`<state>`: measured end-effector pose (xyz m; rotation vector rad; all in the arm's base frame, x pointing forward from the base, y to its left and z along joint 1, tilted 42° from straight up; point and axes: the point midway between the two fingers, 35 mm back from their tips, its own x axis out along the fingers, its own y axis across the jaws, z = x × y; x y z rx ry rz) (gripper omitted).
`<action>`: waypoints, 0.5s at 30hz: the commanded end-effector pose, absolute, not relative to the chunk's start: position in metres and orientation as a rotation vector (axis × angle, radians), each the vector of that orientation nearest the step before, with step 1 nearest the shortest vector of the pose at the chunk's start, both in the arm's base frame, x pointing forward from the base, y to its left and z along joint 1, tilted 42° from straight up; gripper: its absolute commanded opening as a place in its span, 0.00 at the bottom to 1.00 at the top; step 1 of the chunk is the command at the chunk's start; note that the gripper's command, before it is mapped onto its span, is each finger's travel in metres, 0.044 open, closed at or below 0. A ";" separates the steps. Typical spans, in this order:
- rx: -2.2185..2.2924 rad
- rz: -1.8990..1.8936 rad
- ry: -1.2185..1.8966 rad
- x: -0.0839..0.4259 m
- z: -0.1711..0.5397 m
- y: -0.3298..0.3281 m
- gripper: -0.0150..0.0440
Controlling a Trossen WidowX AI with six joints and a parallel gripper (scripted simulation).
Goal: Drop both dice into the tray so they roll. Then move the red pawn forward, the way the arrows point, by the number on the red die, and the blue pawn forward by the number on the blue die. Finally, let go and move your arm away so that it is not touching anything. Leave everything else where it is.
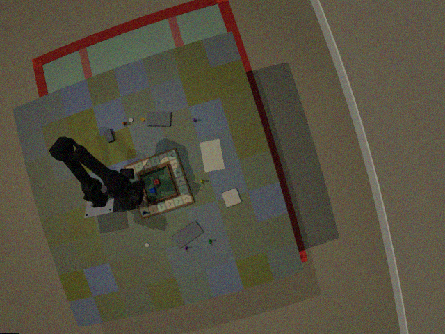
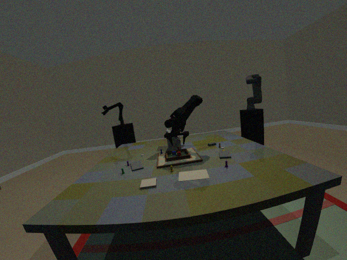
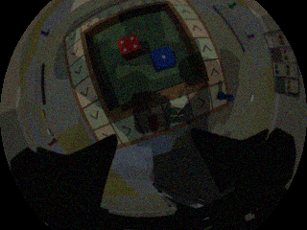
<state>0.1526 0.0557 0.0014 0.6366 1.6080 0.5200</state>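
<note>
The blue pawn [image 1: 144, 212] [image 2: 161, 151] [image 3: 224, 96] stands upright on a corner square of the board [image 1: 181, 181] [image 2: 196, 158] [image 3: 207, 48], its long axis vertical. In the wrist view it lies to the right of the fingers and a little beyond them, well outside their gap. What looks like the red pawn [image 3: 153, 120] is a dim reddish spot on the near row, in line with the opening between the fingertips (too dark there to judge its stance or its exact square). The gripper [image 1: 138, 191] [image 2: 178, 143] [image 3: 153, 136] is spread wide and holds nothing.

Inside the tray [image 1: 174, 179] [image 2: 179, 158] [image 3: 163, 97], beyond the fingers, the red die [image 1: 156, 181] [image 2: 178, 153] [image 3: 129, 45] shows four and the blue die [image 1: 152, 190] [image 2: 174, 153] [image 3: 163, 57] shows one; the dropping looks done.

The near-row arrows run toward the blue pawn's corner, and the right-hand row then leads away from the fingers. If the red pawn already has its four squares, the move wanted is a straight rise clear of it, then across to the blue pawn for one square forward. A sideways start could tip the red pawn. Outside the board, the yellow pawn [image 1: 201, 181] [image 2: 171, 168] stands beyond the far side, to be left alone.
</note>
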 end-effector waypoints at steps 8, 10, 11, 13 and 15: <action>0.498 0.625 1.545 0.176 -0.018 0.005 0.69; 0.452 0.667 1.523 0.180 -0.032 -0.012 0.60; 0.430 0.689 1.511 0.181 -0.039 -0.020 0.59; 0.387 0.733 1.487 0.183 -0.055 -0.037 0.59; 0.350 0.775 1.464 0.182 -0.070 -0.052 0.59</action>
